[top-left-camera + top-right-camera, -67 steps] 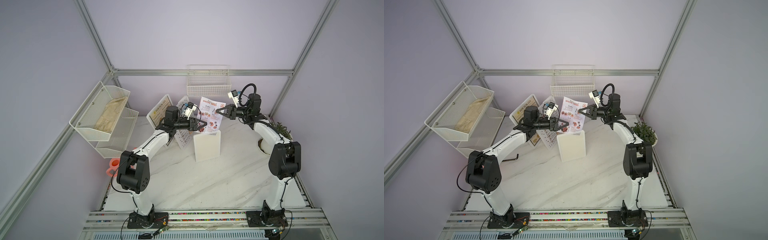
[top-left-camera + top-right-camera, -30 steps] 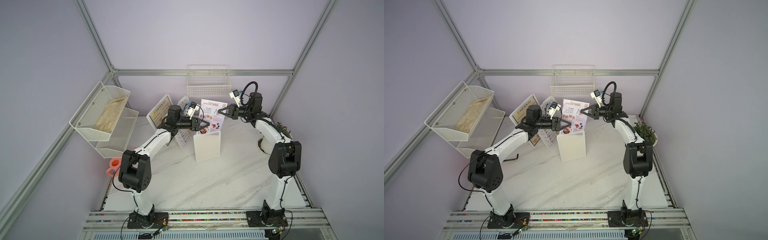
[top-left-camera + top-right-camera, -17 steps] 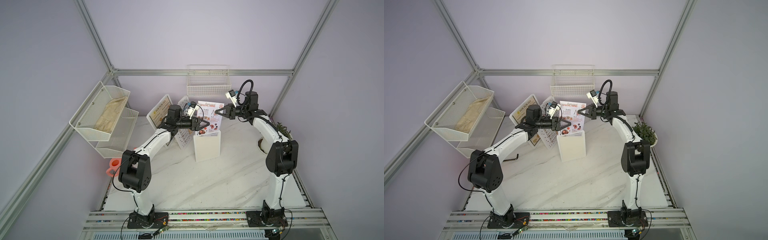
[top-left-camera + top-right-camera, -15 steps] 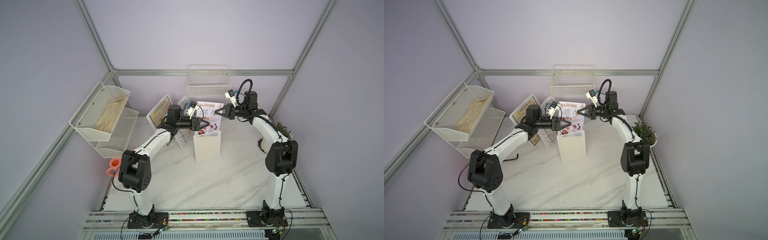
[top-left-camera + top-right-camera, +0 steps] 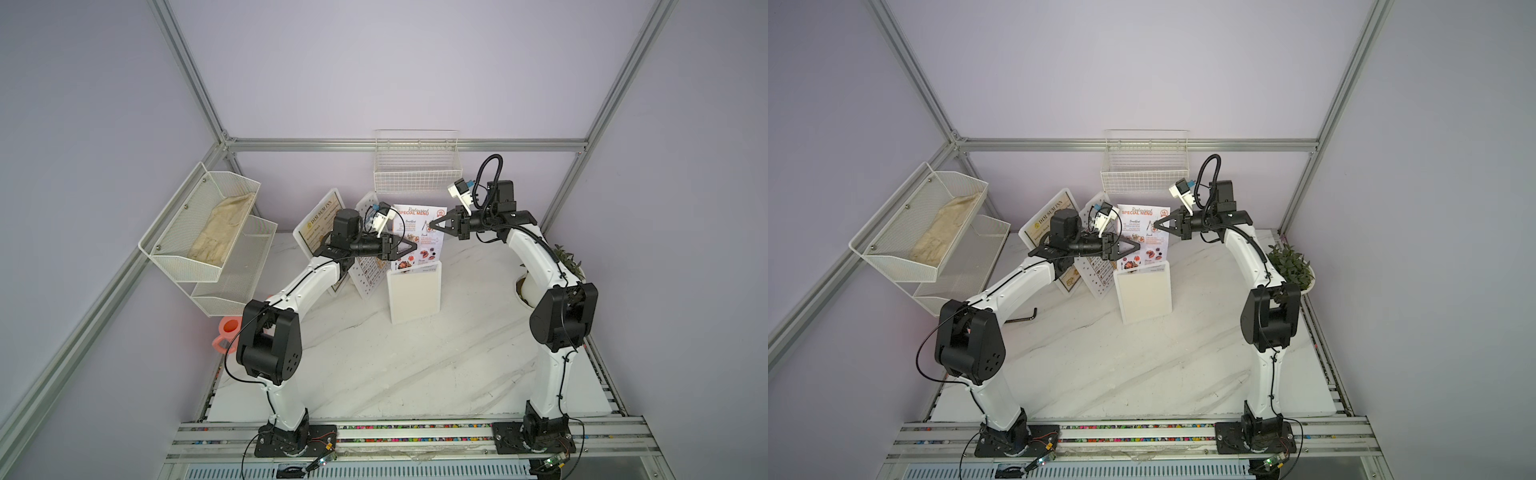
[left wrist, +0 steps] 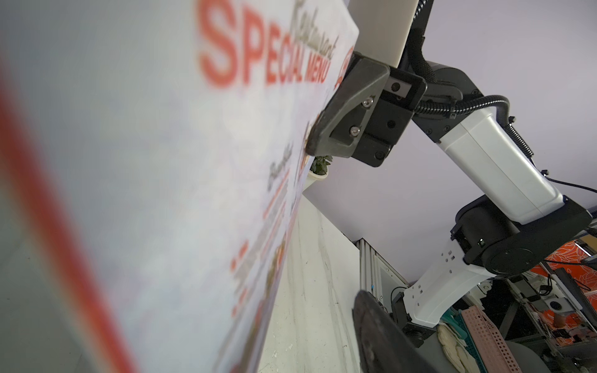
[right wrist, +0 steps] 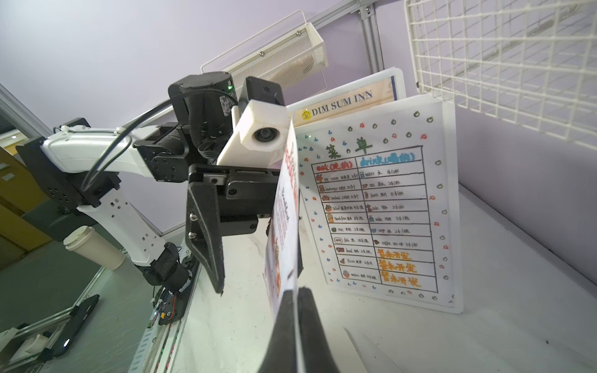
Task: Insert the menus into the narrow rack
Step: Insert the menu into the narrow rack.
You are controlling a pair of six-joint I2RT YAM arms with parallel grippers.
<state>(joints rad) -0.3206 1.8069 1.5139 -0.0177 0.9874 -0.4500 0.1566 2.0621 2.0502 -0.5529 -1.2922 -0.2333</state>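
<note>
Hiding its lower edge in the rack (image 5: 413, 295), the SPECIAL MENU (image 5: 417, 237) — right fingers (image 7: 290, 326) pinch it, left fingers (image 7: 206, 245) apart.

The white marble-pattern table (image 5: 399, 357) carries a white narrow rack (image 5: 413, 296), standing below and between the two pincers. Behind the left pincer (image 5: 409, 248), the grid-table menu (image 7: 381, 222) and the DIM SUM INN menu (image 7: 342, 103) stand on the surface, leaning toward the rear wall.

White SPECIAL MENU leaflet (image 5: 417, 238) with orange lettering; white marbled table (image 5: 374, 357); black end effectors.
</note>
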